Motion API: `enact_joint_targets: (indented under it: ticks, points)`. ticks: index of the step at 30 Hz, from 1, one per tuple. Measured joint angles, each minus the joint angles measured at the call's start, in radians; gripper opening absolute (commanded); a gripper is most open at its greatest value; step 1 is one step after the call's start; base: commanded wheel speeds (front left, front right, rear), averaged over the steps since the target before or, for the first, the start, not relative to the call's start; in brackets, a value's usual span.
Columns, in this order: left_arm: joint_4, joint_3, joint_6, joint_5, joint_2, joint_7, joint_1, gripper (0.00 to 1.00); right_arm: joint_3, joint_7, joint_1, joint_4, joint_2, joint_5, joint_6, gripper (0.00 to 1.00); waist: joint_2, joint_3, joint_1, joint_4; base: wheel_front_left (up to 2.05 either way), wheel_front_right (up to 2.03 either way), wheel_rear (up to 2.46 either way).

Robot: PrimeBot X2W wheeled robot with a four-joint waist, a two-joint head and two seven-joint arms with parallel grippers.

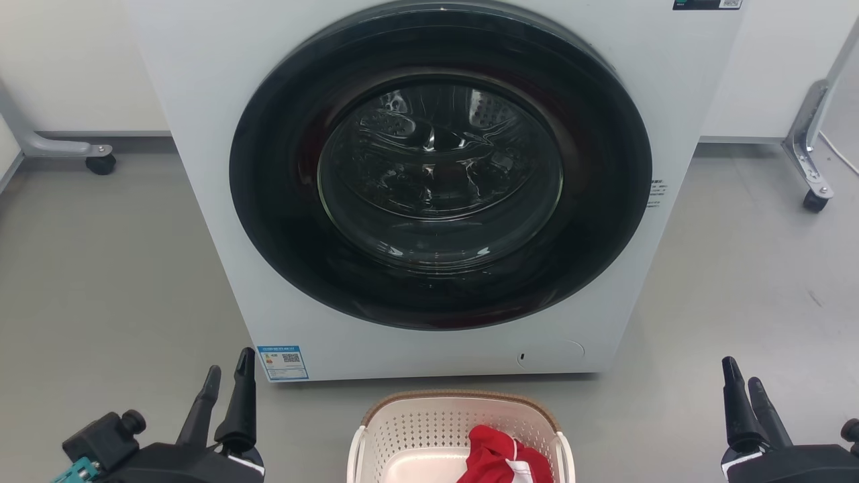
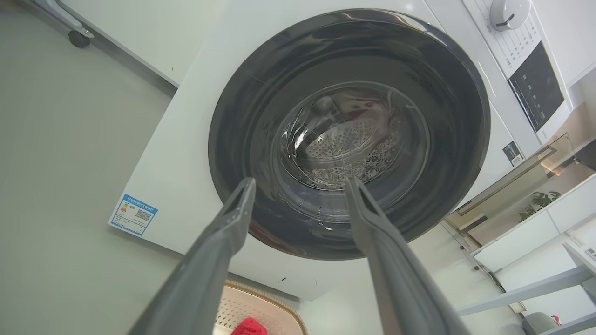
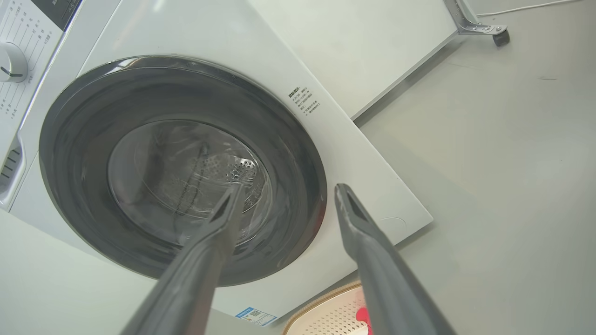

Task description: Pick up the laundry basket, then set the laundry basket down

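The laundry basket [image 1: 416,426] stands on the grey floor [image 1: 100,268] just in front of the washing machine [image 1: 194,221], below its round dark door [image 1: 439,168]. A strip of floor separates it from the machine's base. A red garment [image 1: 500,456] lies inside the basket.

In the head view, the left tool [image 1: 230,361] hangs off the machine's lower left corner, near the blue label [image 1: 282,362]. The right tool [image 1: 741,371] hangs off the machine's lower right corner. Both are clear of the basket and its white side handles [image 1: 355,453], and each pair of fingers is spread apart.

The wrist views tell more: each tool's two grey fingers stand fully parted with air between them, holding nothing and pointing at the door. The left wrist view also takes in the machine's top panel, with a round dial [image 2: 510,11] and a dark display [image 2: 535,83]. The right wrist view shows small printed text [image 3: 305,101] beside the door.
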Motion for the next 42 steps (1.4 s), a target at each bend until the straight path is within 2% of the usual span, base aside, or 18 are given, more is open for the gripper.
enact_joint_targets:
  ticks: [19,42]
  points:
    - [-0.029,-0.115,0.069,0.315,0.053,-0.068,0.000,1.00,0.122,-0.065,-0.002,-0.008,-0.066,-0.311,-0.070,1.00,0.0000,-0.005,0.0000,0.007,0.00,0.00,0.00]
    - [-0.023,-0.175,0.132,0.542,0.061,-0.074,0.009,1.00,0.217,-0.118,-0.001,0.038,-0.095,-0.559,-0.126,1.00,0.0001,-0.007,0.0000,0.012,0.00,0.00,0.00]
